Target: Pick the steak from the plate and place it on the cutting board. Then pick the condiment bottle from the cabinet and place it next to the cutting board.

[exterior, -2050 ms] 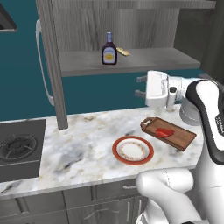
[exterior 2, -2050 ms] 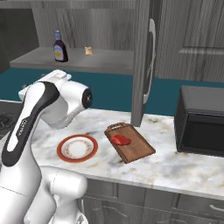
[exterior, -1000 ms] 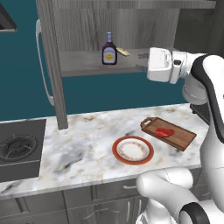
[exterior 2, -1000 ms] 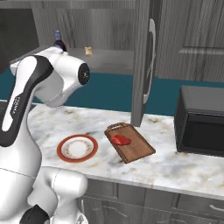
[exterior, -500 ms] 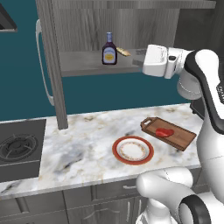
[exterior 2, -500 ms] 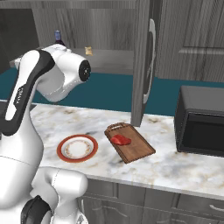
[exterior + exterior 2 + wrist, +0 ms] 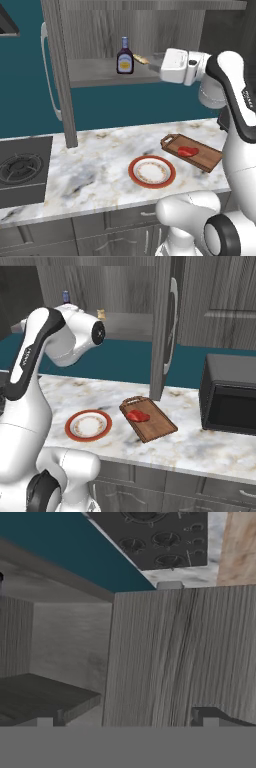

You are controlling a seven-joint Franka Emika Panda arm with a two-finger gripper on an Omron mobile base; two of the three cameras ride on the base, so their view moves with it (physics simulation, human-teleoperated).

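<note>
The red steak (image 7: 188, 151) (image 7: 138, 416) lies on the brown cutting board (image 7: 205, 157) (image 7: 159, 428), right of the red-rimmed plate (image 7: 134, 172) (image 7: 70, 428), which holds nothing. Upright on the cabinet (image 7: 60, 85) shelf stands the dark condiment bottle (image 7: 125, 56); in the right base view its cap (image 7: 65, 296) peeks over my arm. My gripper (image 7: 162, 67) hangs at shelf height, to the right of the bottle and apart from it, pointing into the recess. In the hand view the gripper (image 7: 127, 719) is open with nothing between its fingertips (image 7: 45, 719).
A small tan oblong item (image 7: 141, 60) (image 7: 101, 314) lies on the shelf between bottle and hand. A stove (image 7: 20, 170) is at the counter's left and a black microwave (image 7: 232, 393) at its right. The open cabinet door (image 7: 162, 331) stands behind the board.
The hand has risen from above the cutting board to shelf height and shifted left toward the bottle. Steak, board, plate and bottle have stayed put. The jaws have stayed open.
</note>
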